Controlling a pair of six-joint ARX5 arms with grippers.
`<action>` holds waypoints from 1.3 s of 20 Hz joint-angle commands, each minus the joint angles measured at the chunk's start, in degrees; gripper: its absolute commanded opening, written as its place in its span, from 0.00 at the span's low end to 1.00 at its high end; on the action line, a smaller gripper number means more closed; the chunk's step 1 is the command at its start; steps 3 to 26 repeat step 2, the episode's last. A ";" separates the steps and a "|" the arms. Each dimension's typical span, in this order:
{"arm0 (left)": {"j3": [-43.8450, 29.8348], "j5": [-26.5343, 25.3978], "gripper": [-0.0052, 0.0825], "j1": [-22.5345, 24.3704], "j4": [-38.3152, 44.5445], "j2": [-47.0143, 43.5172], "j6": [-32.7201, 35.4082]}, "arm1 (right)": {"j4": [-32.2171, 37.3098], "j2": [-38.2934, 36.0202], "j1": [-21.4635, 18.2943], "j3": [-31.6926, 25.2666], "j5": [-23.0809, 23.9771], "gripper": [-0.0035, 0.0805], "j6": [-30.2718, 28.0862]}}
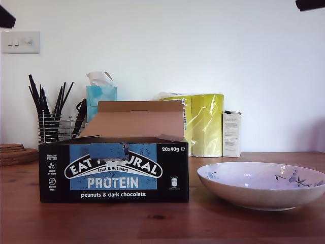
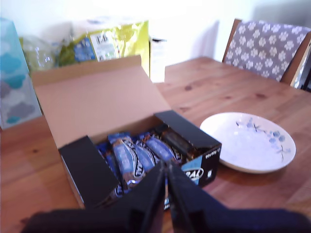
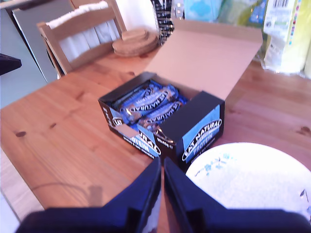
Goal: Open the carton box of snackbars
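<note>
Box [image 1: 114, 170] is basically open already: lid folded up and back, side flaps out, bars [image 2: 138, 155] showing. It's on the worktop [image 1: 162, 223] beside the bowl [image 1: 264, 184]. Both tools, my first [image 2: 166, 182] & second [image 3: 162, 177], are pinched closed w/ nothing held. Prob nothing left.

carton box [image 1: 114, 170]: 1 | bowl [image 1: 261, 185]: 1 | tissue box [image 1: 101, 97]: 1 | white carton [image 1: 231, 134]: 1

Bright daylight, wrist views blurry
</note>
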 commanded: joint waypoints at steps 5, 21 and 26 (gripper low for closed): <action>-0.63 -0.17 0.03 0.07 -1.75 0.20 -0.28 | -1.40 0.28 0.37 -0.55 0.00 0.03 0.13; -0.63 -0.17 0.03 0.07 -1.75 0.20 -0.28 | -1.40 0.28 0.37 -0.55 0.00 0.03 0.13; -0.63 -0.17 0.03 0.07 -1.75 0.20 -0.28 | -1.40 0.28 0.37 -0.55 0.00 0.03 0.13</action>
